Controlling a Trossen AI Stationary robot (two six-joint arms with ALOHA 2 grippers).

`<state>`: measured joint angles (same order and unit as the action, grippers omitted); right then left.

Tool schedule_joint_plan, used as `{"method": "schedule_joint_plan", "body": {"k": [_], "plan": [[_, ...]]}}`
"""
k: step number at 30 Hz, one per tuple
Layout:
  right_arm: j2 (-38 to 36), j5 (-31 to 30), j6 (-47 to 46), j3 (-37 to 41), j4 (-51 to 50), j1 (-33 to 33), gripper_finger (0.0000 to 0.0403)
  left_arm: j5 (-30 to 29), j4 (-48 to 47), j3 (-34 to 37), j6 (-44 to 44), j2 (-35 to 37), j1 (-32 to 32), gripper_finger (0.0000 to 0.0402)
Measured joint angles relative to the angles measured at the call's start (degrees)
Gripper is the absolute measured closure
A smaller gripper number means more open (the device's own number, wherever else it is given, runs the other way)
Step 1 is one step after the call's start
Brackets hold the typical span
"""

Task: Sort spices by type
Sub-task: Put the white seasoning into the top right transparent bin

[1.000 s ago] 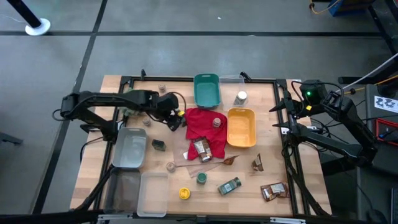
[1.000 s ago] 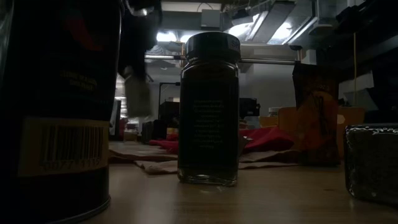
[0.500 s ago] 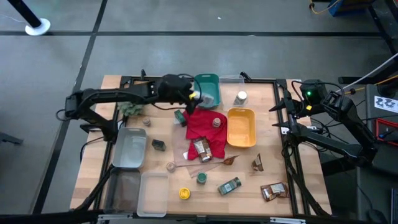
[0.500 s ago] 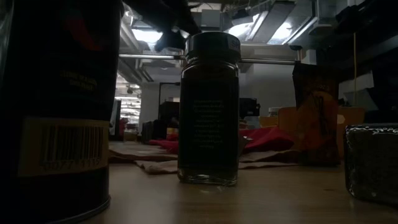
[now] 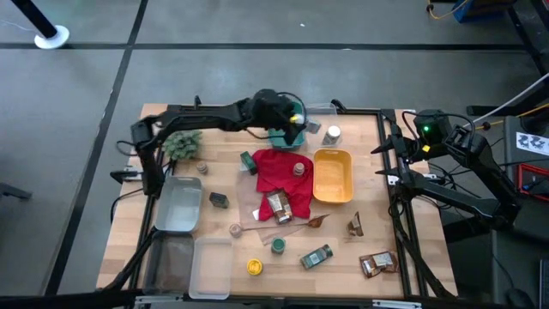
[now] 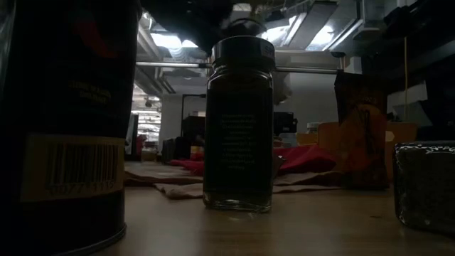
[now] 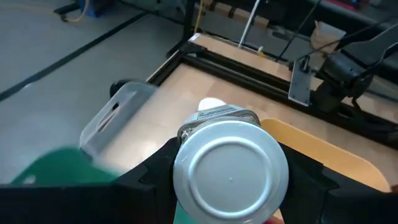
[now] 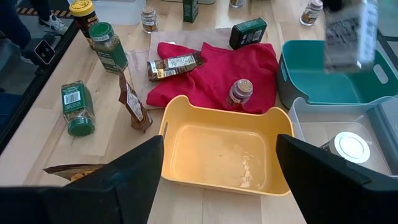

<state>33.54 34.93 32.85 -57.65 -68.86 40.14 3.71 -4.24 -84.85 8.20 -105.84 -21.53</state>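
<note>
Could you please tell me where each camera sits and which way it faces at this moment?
High view: overhead, looking straight down; both arms show, left gripper over the teal bin.
Low view: table height, facing a dark jar; arm only dimly overhead.
Left wrist view: behind its jaws, shut on a white-lidded jar.
Right wrist view: right of the yellow bin, facing across it, open fingers below.
Shared: red cloth in high and right wrist views.

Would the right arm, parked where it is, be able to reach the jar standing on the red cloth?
Probably yes. The right gripper is open and empty, and only the empty yellow bin lies between it and the jar on the red cloth; reaching over the bin looks feasible.
</note>
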Motion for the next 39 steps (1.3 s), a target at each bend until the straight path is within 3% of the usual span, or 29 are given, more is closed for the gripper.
{"method": "schedule_joint_plan", "body": {"k": [8,14,39], "plan": [[0.0,0.0,0.0,0.0,0.0,0.0,0.0093,0.2,-11.9,-14.4,-4.9,-11.9,-0.4,0.0211],[0.0,0.0,0.0,0.0,0.0,0.0,0.0093,0.2,-16.5,-19.8,-7.2,-18.1,-0.4,0.0211],[0.0,0.0,0.0,0.0,0.8,0.0,0.0093,0.0,-17.6,-20.5,-14.5,-20.5,-0.5,0.0206]]}}
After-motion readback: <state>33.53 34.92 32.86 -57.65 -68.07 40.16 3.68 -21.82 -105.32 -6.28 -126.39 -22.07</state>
